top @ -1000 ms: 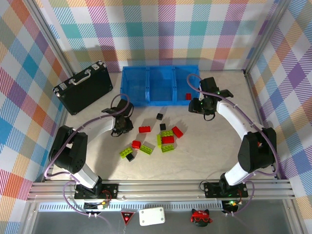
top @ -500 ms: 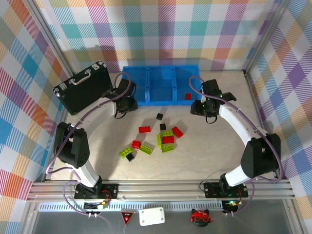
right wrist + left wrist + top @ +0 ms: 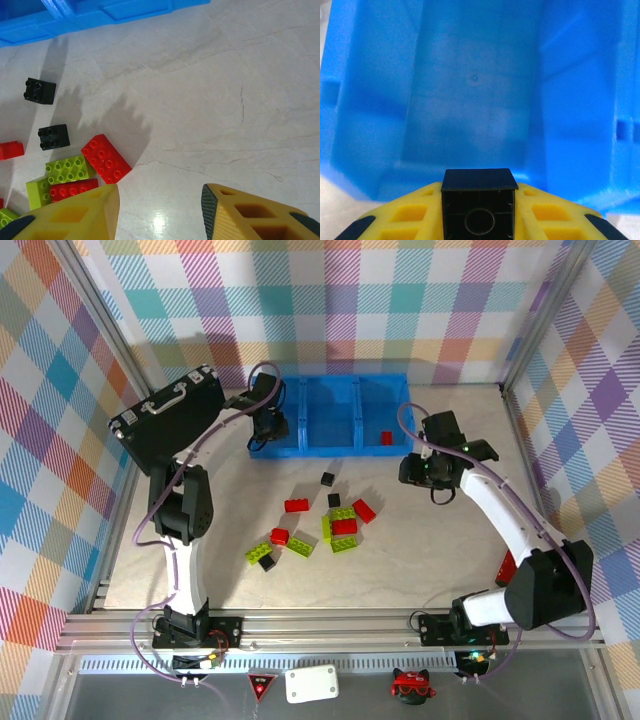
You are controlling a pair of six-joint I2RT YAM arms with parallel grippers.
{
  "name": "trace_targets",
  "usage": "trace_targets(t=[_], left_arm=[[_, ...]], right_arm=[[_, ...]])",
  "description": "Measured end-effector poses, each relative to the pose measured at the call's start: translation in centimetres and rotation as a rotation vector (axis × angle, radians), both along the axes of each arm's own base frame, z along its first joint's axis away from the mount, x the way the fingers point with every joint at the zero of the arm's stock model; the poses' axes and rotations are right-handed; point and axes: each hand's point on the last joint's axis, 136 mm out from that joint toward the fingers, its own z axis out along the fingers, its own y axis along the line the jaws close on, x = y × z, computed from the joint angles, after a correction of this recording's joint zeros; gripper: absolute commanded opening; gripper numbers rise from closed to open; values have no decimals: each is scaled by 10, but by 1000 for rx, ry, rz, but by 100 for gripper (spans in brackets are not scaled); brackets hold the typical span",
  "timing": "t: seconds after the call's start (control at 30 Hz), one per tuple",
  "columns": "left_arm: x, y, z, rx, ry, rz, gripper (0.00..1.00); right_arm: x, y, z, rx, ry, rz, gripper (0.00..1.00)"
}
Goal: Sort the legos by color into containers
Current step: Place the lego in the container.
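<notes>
Our left gripper (image 3: pixel 270 427) is clamped on a black lego cube (image 3: pixel 479 200) above the left compartment (image 3: pixel 470 100) of the blue tray (image 3: pixel 330 447). Our right gripper (image 3: pixel 160 212) hangs empty, fingers apart, right of the loose legos (image 3: pixel 335 525). We judge them light, rigid and slick: pinch across flat opposite sides.

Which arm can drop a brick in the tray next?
Probably left. The left gripper holds a black brick above the left compartment of the blue tray. The right gripper hangs open and empty over the table.
</notes>
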Motion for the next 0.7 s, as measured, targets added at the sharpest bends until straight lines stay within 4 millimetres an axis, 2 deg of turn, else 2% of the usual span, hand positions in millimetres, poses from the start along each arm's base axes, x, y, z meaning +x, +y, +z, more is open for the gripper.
trace_targets(t=[0.17, 0.4, 0.53, 0.6, 0.7], left_arm=[[18, 8, -18, 3, 14, 9, 31], [31, 12, -44, 11, 37, 8, 31], [30, 10, -56, 4, 60, 2, 37], [30, 9, -58, 2, 66, 1, 44], [30, 8, -57, -3, 65, 0, 46]], right_arm=[[-11, -7, 4, -9, -3, -20, 49], [-18, -11, 3, -17, 5, -32, 49], [-19, -11, 1, -18, 14, -43, 49], [-19, -12, 0, -16, 16, -47, 49], [-20, -12, 1, -17, 19, -46, 49]])
